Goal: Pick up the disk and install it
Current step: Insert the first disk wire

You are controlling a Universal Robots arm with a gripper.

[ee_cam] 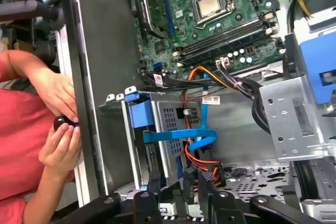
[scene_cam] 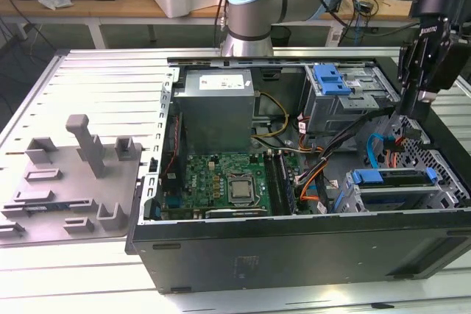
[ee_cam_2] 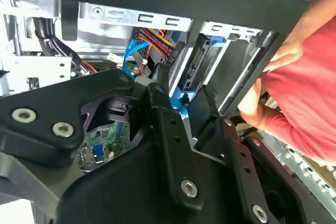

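Black and long, the tool (scene_cam: pixel 411 124) hangs down into the open computer case (scene_cam: pixel 294 259) at the exterior view's right. It is just above the far side of the little metal bay (scene_cam: pixel 353 201) in the near right corner. I cannot tell if the tool is clenched or let go, because its tip is dark and partly hidden. The disk (scene_cam: pixel 394 179) sits inside that bay, with its blue bracket (scene_cam: pixel 374 176) showing along the top. In the first wrist view the disk (ee_cam: pixel 140 115) is in the bay, close in front of the tool (ee_cam: pixel 178 182). I think the bracket is there so the disk can slide along the bay walls and stay put. A flat blue cable (ee_cam: pixel 178 136) loops across the side of the bay, close to the tool, so it could get in the way. The case lies on its side on the surface (scene_cam: pixel 110 79) with its cover off, most likely so the arm can reach in from above. A person's hands (ee_cam: pixel 59 129) are at the outer wall of the case beside the bay. What they are doing there I cannot tell. The disk looks to be in its place or nearly so, but how deep it sits is hard to see.
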